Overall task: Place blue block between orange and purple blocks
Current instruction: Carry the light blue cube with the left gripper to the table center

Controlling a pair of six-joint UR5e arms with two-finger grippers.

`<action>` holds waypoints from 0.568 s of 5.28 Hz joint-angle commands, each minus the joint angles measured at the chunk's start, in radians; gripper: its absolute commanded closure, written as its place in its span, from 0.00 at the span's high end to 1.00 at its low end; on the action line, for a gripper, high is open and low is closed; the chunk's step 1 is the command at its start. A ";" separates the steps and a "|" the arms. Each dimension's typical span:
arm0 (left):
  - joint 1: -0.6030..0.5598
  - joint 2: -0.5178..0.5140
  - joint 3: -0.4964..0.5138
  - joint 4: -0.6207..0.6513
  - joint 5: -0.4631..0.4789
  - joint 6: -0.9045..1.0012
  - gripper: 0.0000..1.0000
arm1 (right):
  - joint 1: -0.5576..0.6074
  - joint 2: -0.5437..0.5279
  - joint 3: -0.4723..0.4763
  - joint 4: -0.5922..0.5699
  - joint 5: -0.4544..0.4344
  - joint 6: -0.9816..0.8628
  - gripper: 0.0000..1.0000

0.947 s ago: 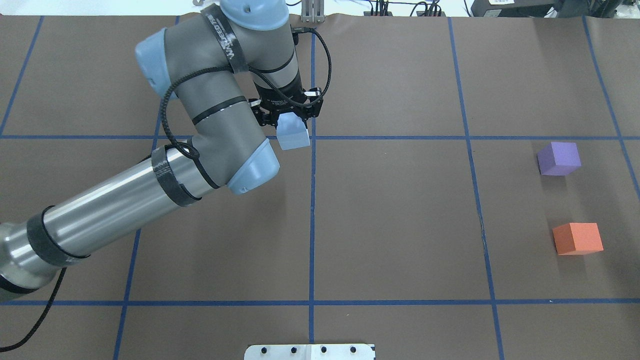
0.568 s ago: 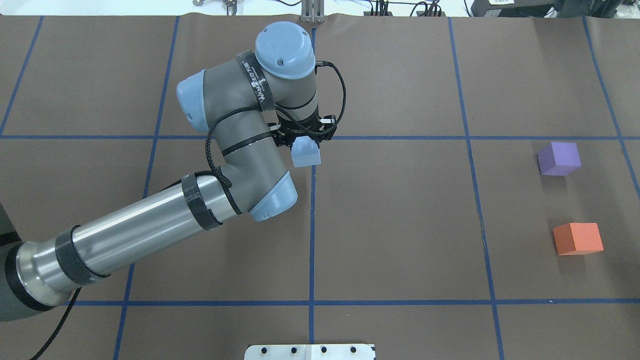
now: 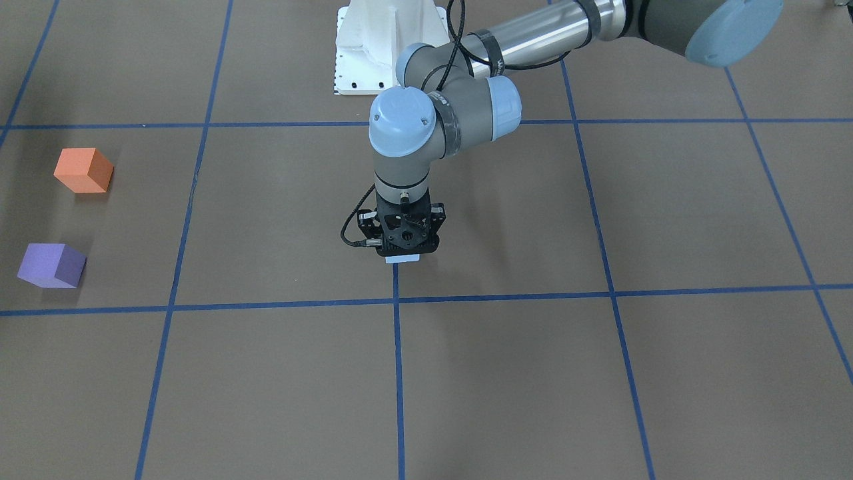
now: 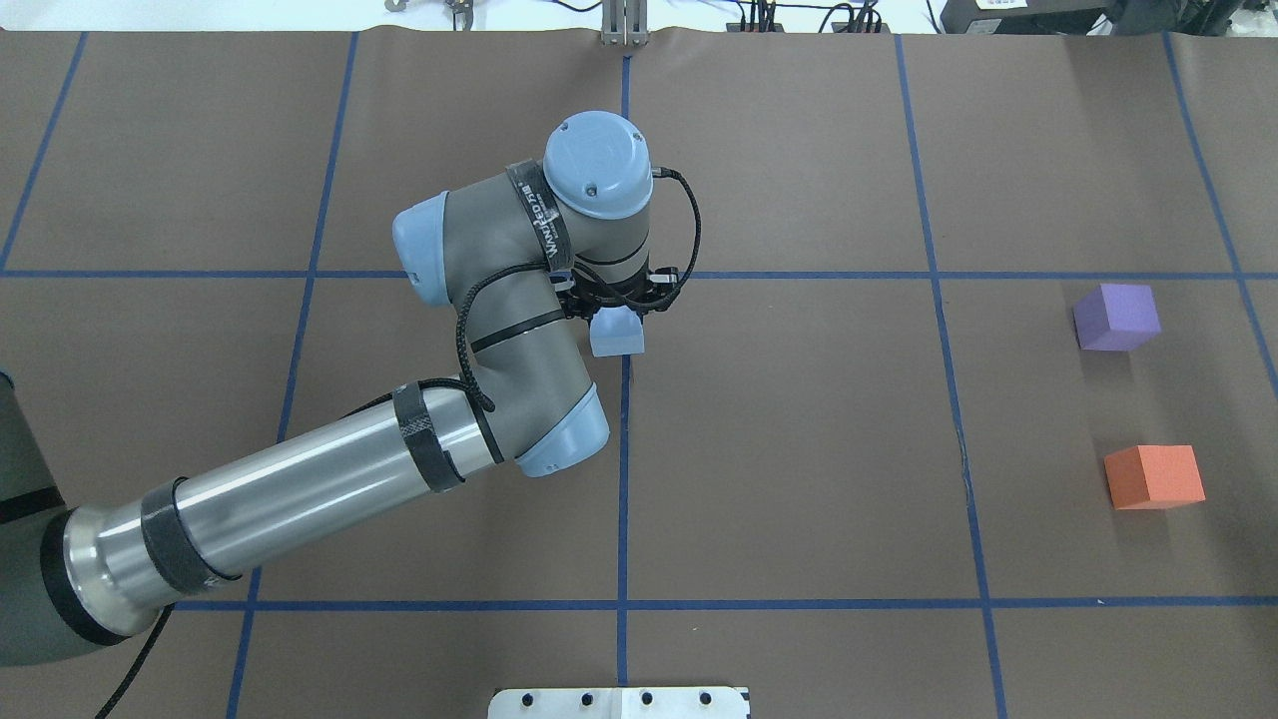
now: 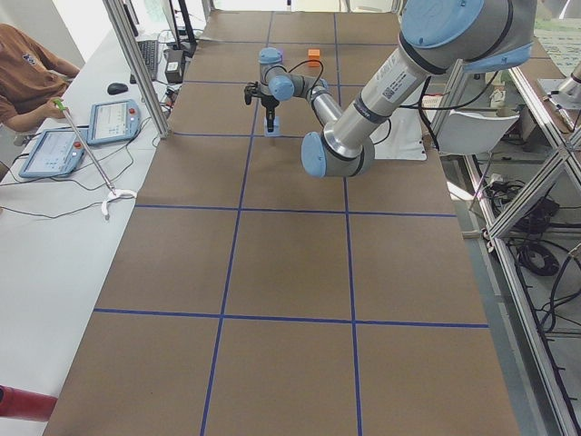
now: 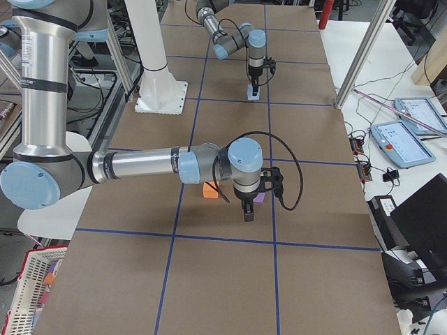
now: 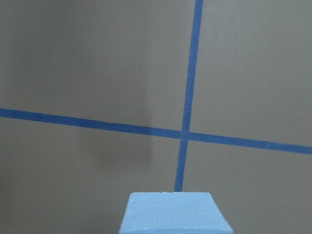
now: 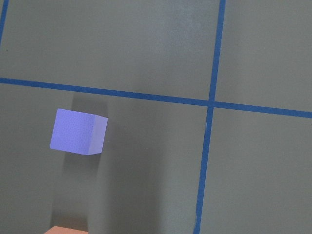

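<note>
As blue (image 4: 617,340) hangs, orange (image 4: 1153,476), purple (image 4: 1116,317), 1 ea.

One blue block (image 4: 617,335), one orange block (image 4: 1153,476), one purple block (image 4: 1116,317), two robot arms (image 6: 140,166)

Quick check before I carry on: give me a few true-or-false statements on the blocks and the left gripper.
1. The left gripper holds the blue block. True.
2. The blue block already lies between the other two blocks. False: it is in the gripper near the table's middle, well away from them.
3. The purple block lies farther from the robot than the orange block. True.
4. The purple block touches the orange block. False: they lie apart.
</note>
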 commanded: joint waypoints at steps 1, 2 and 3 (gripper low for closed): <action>0.015 0.000 0.024 -0.017 0.005 0.005 0.04 | 0.000 0.002 -0.002 0.000 0.012 0.000 1.00; 0.015 0.000 0.028 -0.019 0.005 0.005 0.20 | 0.000 0.002 -0.002 0.000 0.015 0.000 1.00; 0.015 0.000 0.028 -0.019 0.005 0.023 0.81 | 0.000 0.005 -0.002 -0.003 0.017 0.000 1.00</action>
